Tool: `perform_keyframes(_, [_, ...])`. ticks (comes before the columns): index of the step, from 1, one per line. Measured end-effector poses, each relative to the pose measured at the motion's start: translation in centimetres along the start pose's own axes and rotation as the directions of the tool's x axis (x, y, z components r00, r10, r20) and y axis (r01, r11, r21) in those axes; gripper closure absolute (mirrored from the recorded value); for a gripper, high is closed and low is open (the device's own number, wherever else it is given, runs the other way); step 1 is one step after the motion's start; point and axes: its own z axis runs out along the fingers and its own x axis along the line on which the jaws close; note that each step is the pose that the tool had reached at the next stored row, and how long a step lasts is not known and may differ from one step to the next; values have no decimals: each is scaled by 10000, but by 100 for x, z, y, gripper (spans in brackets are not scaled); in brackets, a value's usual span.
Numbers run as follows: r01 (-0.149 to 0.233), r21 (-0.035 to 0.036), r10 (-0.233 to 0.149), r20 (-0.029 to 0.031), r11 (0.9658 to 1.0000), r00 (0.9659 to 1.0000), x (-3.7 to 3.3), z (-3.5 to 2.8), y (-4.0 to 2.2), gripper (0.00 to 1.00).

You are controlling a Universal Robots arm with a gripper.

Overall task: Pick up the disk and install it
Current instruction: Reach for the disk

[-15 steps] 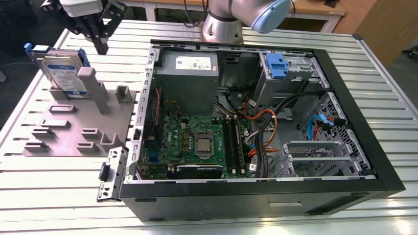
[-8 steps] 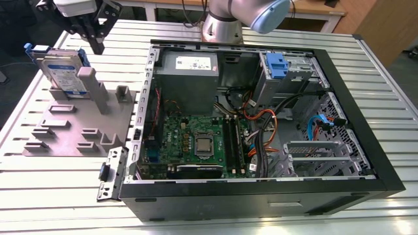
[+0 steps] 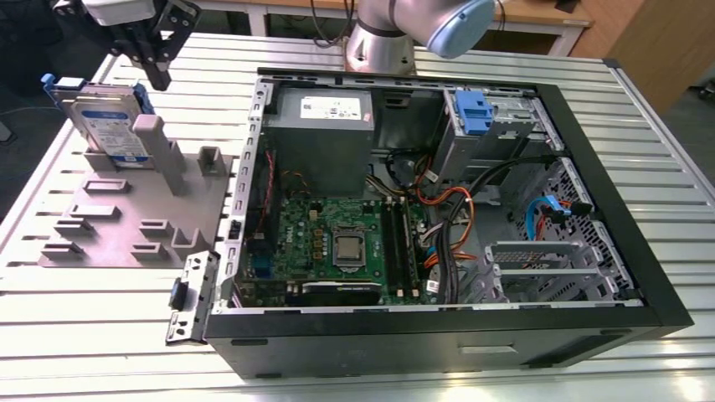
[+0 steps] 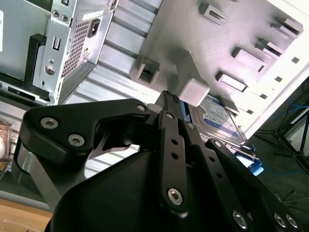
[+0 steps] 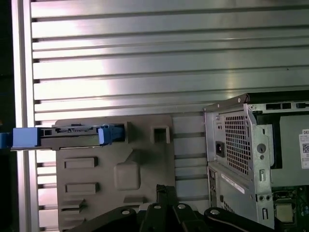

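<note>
A silver table of long ribbed metal slats is carrying everything. Towards the exterior view's left, a flat grey holder plate with raised blocks and slots is lying directly on the slats. Just beside it, towards the exterior view's right, an open black computer case is lying on its side with the inside facing up. A small metal bracket is resting at the case's near corner, next to the plate; whether it is joined to the case I cannot tell. In both wrist views a narrow strip of bare table is showing between plate and case.
</note>
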Motion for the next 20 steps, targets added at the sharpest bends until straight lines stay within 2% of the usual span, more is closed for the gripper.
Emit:
perform_keyframes(13, [0, 0, 0, -7, 10000, 10000, 11, 1, -1, 89])
perform_keyframes(20, [0, 1, 0, -8, 10000, 10000, 60, 0, -4, 89])
